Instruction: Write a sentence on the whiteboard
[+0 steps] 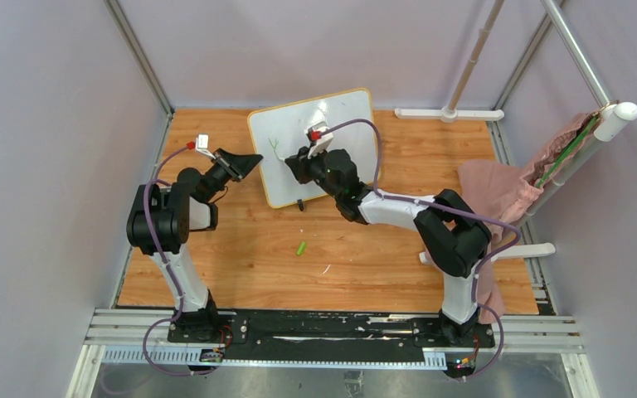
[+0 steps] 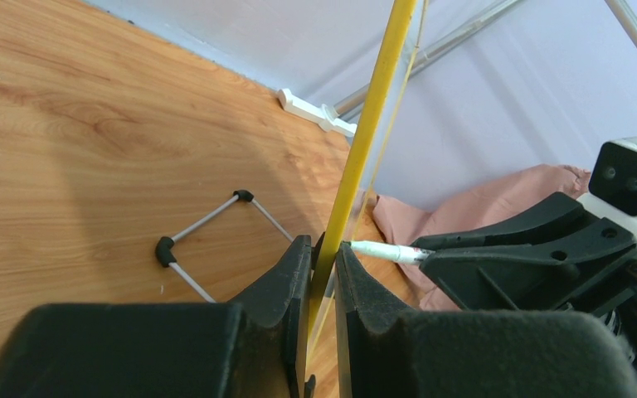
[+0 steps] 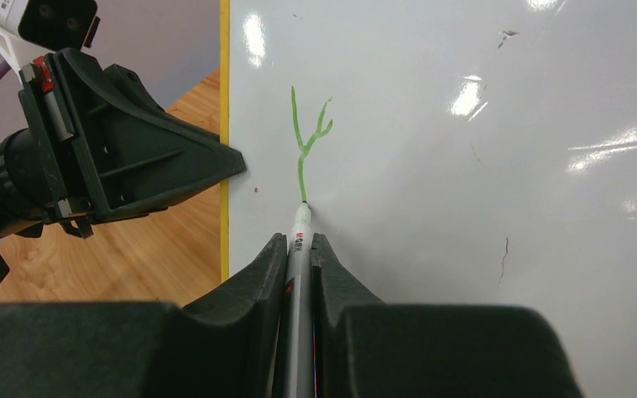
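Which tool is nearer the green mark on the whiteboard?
Right. The right tool holds a marker whose tip touches the mark; the left tool clamps the whiteboard rim, off to the side.

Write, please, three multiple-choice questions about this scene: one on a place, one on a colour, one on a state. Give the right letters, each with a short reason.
1. Where do the left fingers grip the whiteboard?
A. on its yellow rim
B. on a black clip foot
C. in the middle of its face

2. What colour is the mark on the whiteboard?
A. red
B. black
C. green

3. In what state is the marker in the right fingers?
A. capped
B. uncapped, tip touching the board
C. uncapped, tip held far from the board

Answers: 1 A, the left wrist view shows the rim pinched between the fingers. 2 C, the right wrist view shows a green stroke. 3 B, the bare tip meets the foot of that stroke.
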Available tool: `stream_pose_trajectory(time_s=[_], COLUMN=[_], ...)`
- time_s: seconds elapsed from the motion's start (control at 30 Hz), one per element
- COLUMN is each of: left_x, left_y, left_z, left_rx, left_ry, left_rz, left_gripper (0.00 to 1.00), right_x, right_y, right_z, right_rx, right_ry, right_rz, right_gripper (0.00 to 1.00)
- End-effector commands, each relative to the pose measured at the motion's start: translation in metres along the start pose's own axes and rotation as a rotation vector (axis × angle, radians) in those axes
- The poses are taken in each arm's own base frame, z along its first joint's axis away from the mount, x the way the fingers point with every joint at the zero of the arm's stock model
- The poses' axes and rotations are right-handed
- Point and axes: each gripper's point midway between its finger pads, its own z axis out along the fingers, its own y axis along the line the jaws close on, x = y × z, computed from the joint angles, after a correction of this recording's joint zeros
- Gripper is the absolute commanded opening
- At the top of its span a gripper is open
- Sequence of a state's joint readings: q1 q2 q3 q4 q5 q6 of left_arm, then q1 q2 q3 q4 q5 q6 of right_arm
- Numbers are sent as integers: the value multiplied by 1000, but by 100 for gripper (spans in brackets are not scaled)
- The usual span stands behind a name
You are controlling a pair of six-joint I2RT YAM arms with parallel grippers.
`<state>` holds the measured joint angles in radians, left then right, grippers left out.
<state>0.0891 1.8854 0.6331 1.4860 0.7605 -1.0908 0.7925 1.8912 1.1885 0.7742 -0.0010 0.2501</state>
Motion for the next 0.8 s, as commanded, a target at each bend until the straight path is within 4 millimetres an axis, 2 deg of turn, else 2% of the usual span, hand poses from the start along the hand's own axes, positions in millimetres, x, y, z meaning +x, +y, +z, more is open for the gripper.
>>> stream_pose_trajectory(time_s=[0.0, 0.13, 0.23, 0.37, 0.4, 0.5, 0.57, 0.63, 0.77], left_x=[-11, -11, -10, -9, -8, -7, -7, -7, -4], left_y=[-29, -29, -28, -26, -26, -26, -27, -28, -25], left_z=[1, 1, 1, 0, -1, -2, -3, -4, -10], left_rx=[76, 75, 72, 65, 65, 64, 63, 62, 36], left_ry=[-29, -28, -30, -29, -29, -28, -30, -31, -46], left_rz=[66, 66, 68, 69, 71, 76, 85, 89, 98], left_gripper=[0, 0, 2, 28, 32, 38, 40, 42, 46], right_x=[11, 9, -6, -43, -52, -75, -83, -88, -85], right_y=[-2, -1, 10, 23, 27, 34, 36, 36, 29], right_z=[-10, -13, -14, -18, -20, -31, -39, -45, -53], right_rx=[21, 15, -30, -73, -83, -104, -109, -109, -90], right_ry=[25, 18, -7, -67, -79, -113, -125, -133, -120], right_rz=[9, 21, 32, 40, 42, 40, 40, 33, 4], right_gripper=[0, 0, 0, 0, 0, 0, 0, 0, 0])
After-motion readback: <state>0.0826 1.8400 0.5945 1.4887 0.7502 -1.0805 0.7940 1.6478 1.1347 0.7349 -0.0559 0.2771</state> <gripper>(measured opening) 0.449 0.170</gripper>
